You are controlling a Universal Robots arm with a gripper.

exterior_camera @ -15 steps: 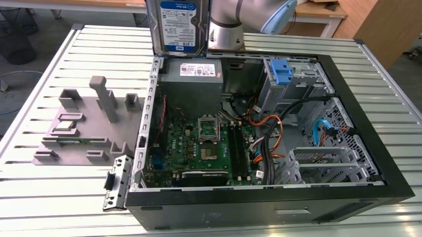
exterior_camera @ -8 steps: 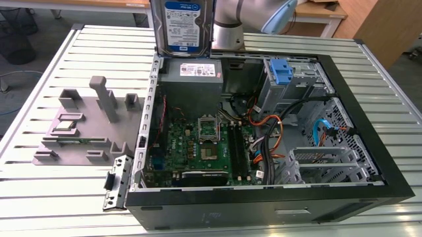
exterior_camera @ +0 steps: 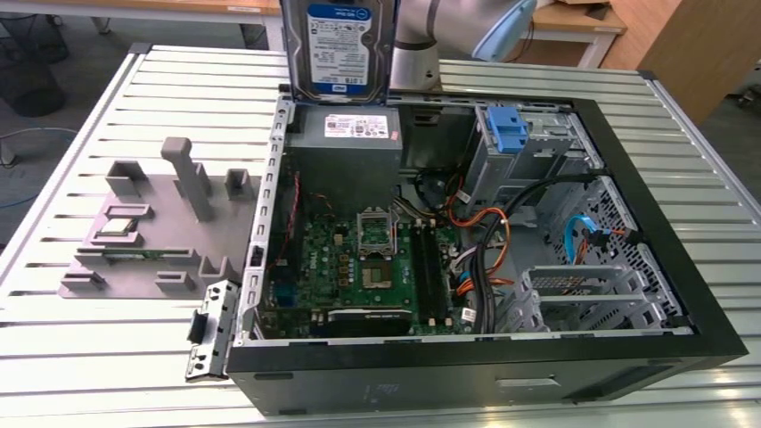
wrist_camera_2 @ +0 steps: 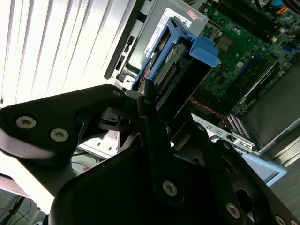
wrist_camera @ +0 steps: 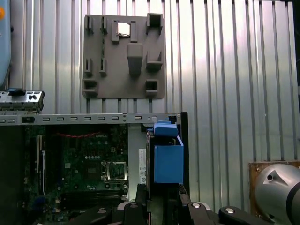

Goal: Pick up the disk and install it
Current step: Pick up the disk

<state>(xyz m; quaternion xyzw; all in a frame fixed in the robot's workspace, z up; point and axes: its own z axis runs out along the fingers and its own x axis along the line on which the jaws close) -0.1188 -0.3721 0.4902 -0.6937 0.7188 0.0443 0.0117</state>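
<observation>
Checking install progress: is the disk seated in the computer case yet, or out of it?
Out: the disk hangs upright in the gripper above the open case.

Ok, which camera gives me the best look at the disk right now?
The exterior view: the disk stands upright above the open computer case, its label facing the camera. The second wrist view shows the disk from its connector end; the first wrist view shows the disk edge-on, mostly blue rail.
</observation>
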